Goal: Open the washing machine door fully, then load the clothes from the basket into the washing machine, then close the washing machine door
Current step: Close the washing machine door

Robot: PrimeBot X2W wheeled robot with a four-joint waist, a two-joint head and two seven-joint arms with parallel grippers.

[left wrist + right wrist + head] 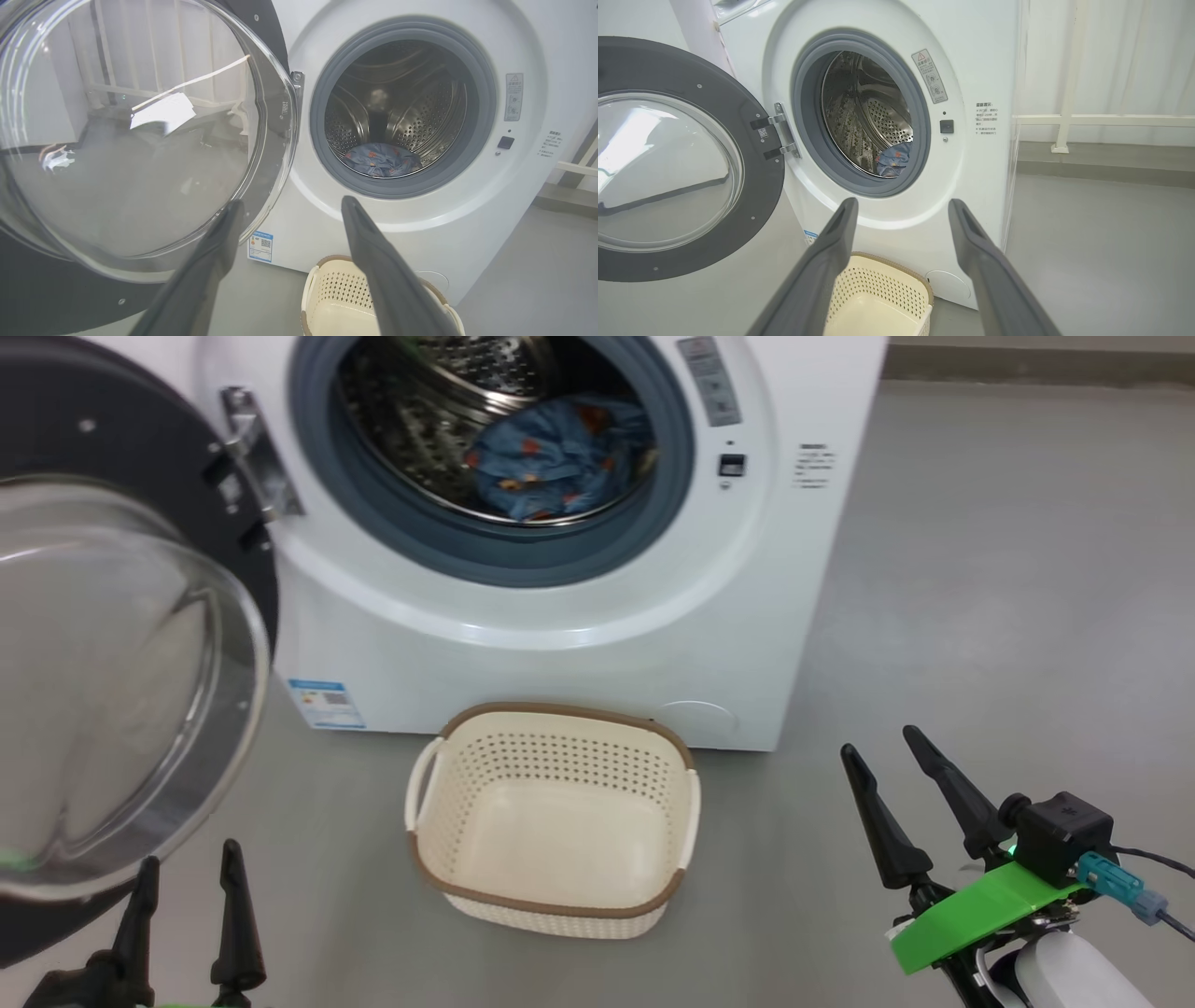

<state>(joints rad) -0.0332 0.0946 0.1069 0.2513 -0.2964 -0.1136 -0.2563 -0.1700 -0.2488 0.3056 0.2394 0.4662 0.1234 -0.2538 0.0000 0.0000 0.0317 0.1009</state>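
In front of the open washing machine (579, 644), loaded and ready for shutting.

Noted inside the steel drum (420, 420): the clothes (560, 457), bunched low and apparently clear of the grey ring (523, 555); noted on the floor (980, 616) just before the machine: the basket (560, 709), bare. Holding the left gripper (190, 855) low beside the swung-out washing machine door (121, 663), fingers (235, 915) spread and pinching nothing; likewise the right gripper (878, 742), spread and empty, well off to the other side of the basket. Judged as time to close. Best handled from the left: reach round to the outer face near the edge far from the hinge (257, 453), push with a flat finger rather than pinch the glossy rim (56, 420), follow the arc, keep clear of the basket, press until latched.
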